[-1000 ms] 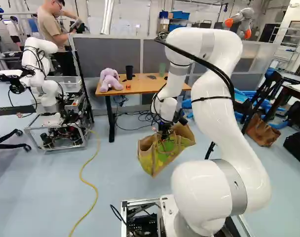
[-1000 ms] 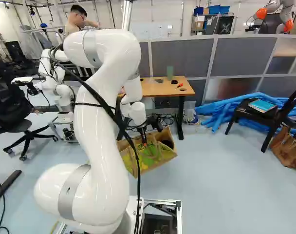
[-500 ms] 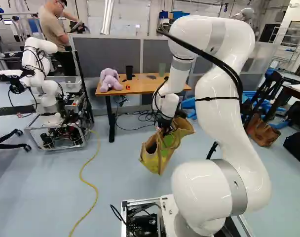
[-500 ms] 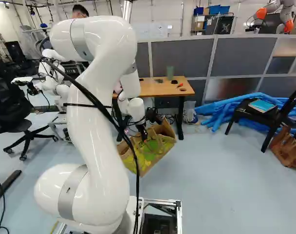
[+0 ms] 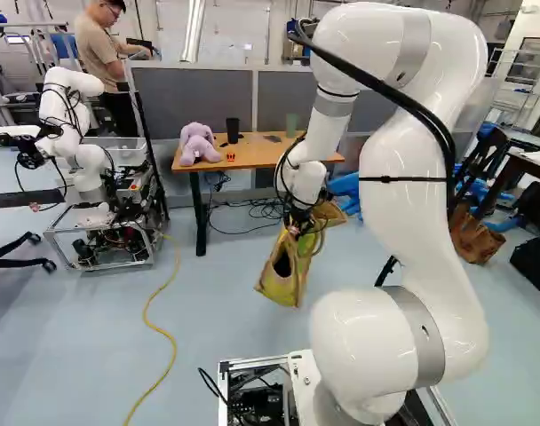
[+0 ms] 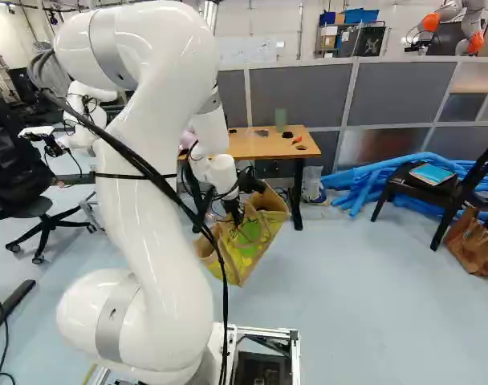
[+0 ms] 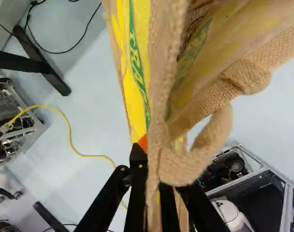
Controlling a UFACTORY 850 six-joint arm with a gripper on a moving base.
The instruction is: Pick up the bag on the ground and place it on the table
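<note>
Hanging just short of the table (image 5: 266,156): one bag (image 5: 277,282), likely askew because pinched at one upper edge. Gripper (image 7: 154,166): closed down on that fabric, presumably for lifting clearance. Atop the table, I see: plush toy (image 5: 198,145).

Bag (image 6: 242,253) tan w/ yellow panels + green band, prob. leaf-patterned. L base view: plush (image 5: 197,145) lilac, upper L; tabletop (image 5: 243,161) orange-brown, upper ctr; cable (image 5: 174,349) yellow, lower L.

Tan/ylw bag (image 6: 242,258) hangs tilted, open, nr brn-top table (image 6: 248,147).
</note>
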